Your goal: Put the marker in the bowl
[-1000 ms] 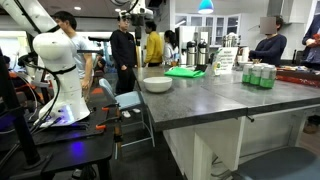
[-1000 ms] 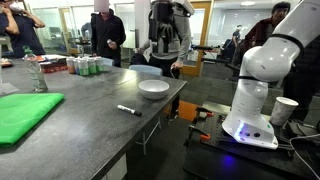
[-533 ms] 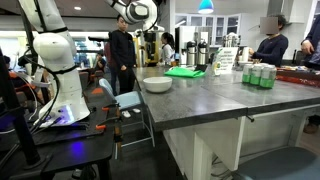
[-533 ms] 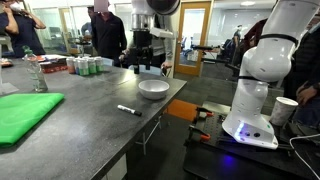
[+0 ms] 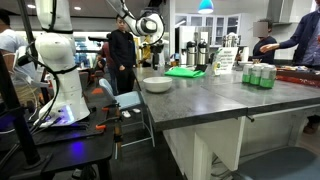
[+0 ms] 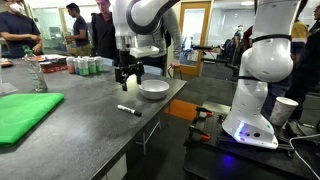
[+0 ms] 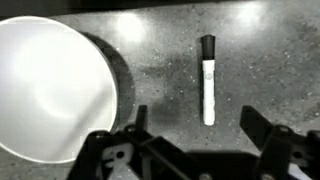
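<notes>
We see the tool (image 7: 195, 125) spread wide above the worktop (image 7: 150, 40). The marker (image 7: 208, 80) lies between its jaws, apparently untouched, beside the bowl (image 7: 45, 90).

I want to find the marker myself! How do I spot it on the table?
Look at the long grey counter, then find the round white bowl near its edge. Just beside the bowl, not touching it, lies the marker: the only thin little stick there, white with a black cap.
</notes>
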Tool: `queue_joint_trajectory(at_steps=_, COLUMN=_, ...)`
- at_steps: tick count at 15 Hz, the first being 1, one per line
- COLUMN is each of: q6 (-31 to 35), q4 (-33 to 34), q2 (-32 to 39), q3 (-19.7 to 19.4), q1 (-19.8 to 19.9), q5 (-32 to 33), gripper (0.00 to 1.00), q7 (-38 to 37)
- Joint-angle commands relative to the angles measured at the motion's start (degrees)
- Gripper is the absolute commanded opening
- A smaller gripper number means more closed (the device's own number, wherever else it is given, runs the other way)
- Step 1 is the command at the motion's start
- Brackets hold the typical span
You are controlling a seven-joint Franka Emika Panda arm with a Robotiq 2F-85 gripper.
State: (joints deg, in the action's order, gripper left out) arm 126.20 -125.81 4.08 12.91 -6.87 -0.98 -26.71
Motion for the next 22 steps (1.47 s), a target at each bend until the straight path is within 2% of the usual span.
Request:
queue_joint_trajectory(at_steps=1, q6=-1.2, q4=3.6, q2=4.1, q3=-1.2, q1=-3.0, q5=2.1, gripper=1.00, q7=-4.0)
queue_joint_trajectory(at_steps=7, q6=-0.4, q4=5.6, q2=10.0, q3=-2.3, q1=-6.7, q5=2.5, gripper=1.00, q7=-5.2)
queue_joint_trajectory(at_steps=11, q6=-0.1, q4=7.4, q2=13.5, q3=-3.1, q1=-7.4, q5=1.4, gripper=0.91, q7=-3.1)
queue_joint_trajectory(at_steps=12, q6=0.2, q4=8.0, q2=14.3, q3=-3.3, q1=-7.5, q5=1.2, gripper=0.83, q7=-2.7)
queue_joint_trajectory(at_steps=13, q6=0.3, q4=8.8, q2=15.0, q3=-3.3, q1=-7.5, q5=0.9, gripper=0.68, q7=-2.1)
queue_joint_trajectory(at_steps=22, q6=-0.2, q4=13.4, q2=18.5, q3=-4.0, q1=-7.0, q5=-1.8, gripper=0.01, q7=0.0)
